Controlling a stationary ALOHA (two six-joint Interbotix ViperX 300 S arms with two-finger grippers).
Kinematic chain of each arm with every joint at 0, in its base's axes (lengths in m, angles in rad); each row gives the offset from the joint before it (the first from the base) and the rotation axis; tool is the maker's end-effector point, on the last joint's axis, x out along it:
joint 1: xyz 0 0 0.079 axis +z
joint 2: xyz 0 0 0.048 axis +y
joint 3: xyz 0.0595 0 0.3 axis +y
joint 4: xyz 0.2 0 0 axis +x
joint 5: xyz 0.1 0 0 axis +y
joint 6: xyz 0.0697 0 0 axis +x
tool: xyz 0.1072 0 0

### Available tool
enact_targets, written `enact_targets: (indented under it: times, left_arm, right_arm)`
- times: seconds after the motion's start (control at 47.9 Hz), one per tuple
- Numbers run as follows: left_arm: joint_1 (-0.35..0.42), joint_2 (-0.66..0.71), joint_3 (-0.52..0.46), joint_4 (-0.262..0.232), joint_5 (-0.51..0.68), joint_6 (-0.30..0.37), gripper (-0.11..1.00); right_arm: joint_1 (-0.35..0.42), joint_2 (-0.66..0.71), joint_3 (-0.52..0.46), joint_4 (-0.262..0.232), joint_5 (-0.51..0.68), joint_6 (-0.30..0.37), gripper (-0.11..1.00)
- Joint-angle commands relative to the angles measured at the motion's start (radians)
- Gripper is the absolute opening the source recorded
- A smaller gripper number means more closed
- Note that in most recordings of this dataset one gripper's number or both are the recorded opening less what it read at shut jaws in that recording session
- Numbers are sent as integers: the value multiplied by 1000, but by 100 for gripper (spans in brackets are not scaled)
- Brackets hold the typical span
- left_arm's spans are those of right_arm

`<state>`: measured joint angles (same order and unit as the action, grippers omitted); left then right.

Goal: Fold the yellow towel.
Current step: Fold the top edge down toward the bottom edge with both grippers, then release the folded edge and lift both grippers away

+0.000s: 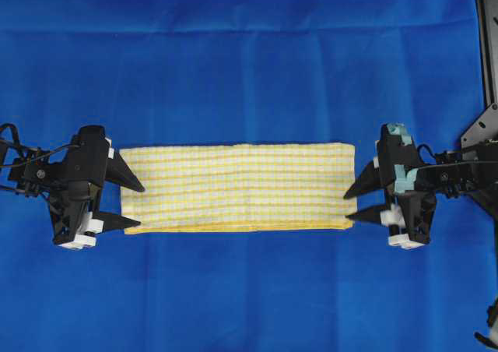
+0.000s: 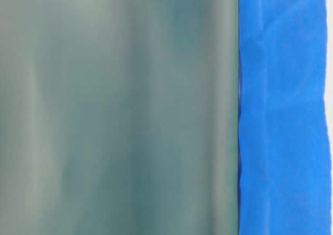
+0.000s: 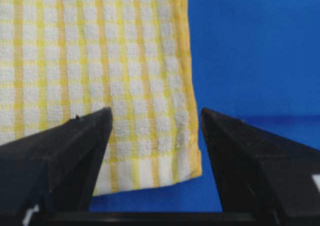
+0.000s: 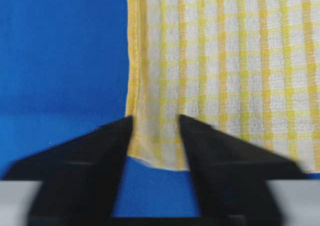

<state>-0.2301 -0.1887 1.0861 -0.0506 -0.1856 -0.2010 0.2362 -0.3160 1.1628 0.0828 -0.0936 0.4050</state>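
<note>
Both grippers, left [image 1: 131,205] and right [image 1: 354,202], gape at towel [image 1: 237,187] ends; table-level view shows neither

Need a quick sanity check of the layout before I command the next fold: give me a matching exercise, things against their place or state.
Things:
1. yellow towel
2. left claw
3. right claw
4. blue table cloth

Place or state:
A. open, at the towel's right end
B. covers the whole table
C. lying flat as a long folded strip
D. open, at the towel's left end

Pairs: 1-C, 2-D, 3-A, 4-B
</note>
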Motion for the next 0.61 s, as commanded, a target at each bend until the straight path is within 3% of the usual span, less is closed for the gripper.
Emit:
enact_targets:
  times: [0.0, 0.104, 0.209, 0.46, 0.585]
  left_arm:
    - [8, -31, -26, 0, 11, 3, 62]
    - [37, -43, -29, 0, 18, 6, 62]
    - [80, -49, -34, 5, 18, 8, 62]
    - [221, -58, -34, 8, 23, 11, 61]
    - [270, -54, -35, 8, 55, 61, 61]
  right_arm:
    - [0, -9, -18, 0, -2, -11, 62]
    - [-29, -26, -18, -11, 3, -18, 83]
    - [-89, -51, -12, -28, 6, -29, 74]
    - [-310, -72, -20, -78, 63, -63, 76]
    - [-376, -63, -28, -95, 91, -67, 76]
